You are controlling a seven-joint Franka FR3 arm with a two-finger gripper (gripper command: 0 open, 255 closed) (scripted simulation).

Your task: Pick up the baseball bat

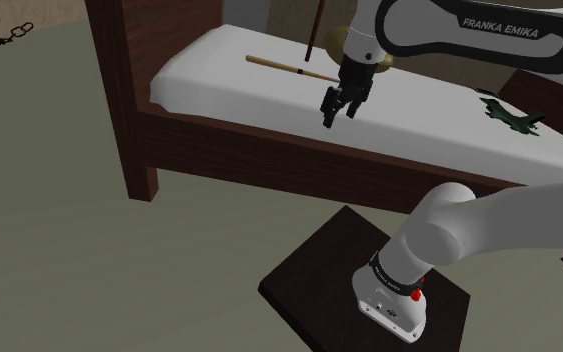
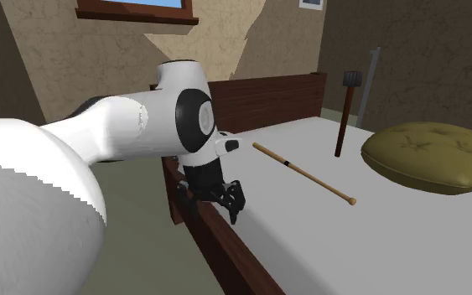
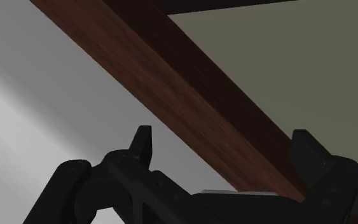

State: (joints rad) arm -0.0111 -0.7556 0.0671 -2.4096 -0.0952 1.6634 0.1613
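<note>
**Currently: open gripper over the bed rail, bat lying untouched on the mattress**

From my remote seat I see the white arm reaching over a bed with a dark wooden frame (image 1: 269, 150) and a plain white mattress (image 1: 219, 85). The black gripper (image 1: 337, 112) hangs above the near edge of the bed, fingers pointing down. In the wrist view its two fingers stand well apart with nothing clasped; beneath the gap runs the wooden side rail (image 3: 190, 95), with mattress on one side and olive-grey floor (image 3: 285, 57) on the other.

The baseball bat (image 2: 303, 173) is a thin, tan stick. It lies flat on the mattress, farther in from the edge than the gripper and clear of its fingers. In the second exterior view it lies between the gripper and a large olive cushion (image 2: 431, 155), touching neither.

A small dark green toy jet (image 1: 512, 117) sits on the mattress towards the shoulder view's right, well apart from the bat.
</note>
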